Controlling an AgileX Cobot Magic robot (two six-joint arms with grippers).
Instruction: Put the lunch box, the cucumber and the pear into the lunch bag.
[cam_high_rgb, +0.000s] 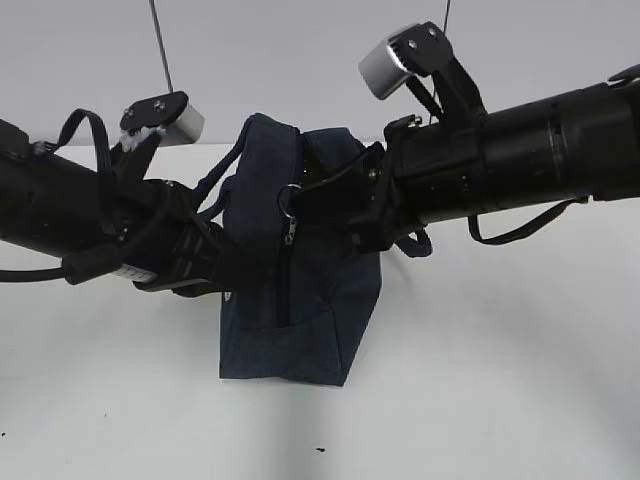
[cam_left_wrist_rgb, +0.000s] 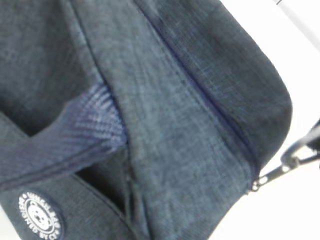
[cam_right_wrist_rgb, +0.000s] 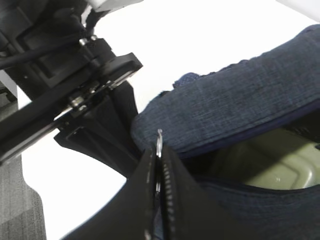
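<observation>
Lunch bag (cam_high_rgb: 300, 300) — ring pull (cam_right_wrist_rgb: 159, 142) between closed right tool (cam_right_wrist_rgb: 159, 200) fingers.

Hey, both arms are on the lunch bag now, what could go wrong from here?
1. The right claw is shut on the ring pull; it is a thin hold, so a hard tug might slip off it.
2. The lunch bag is soft fabric. If the left claw's hold on its side gives, the bag could drag or tip.
3. The lunch box lies close under the opening, so the zipper might snag there.
</observation>
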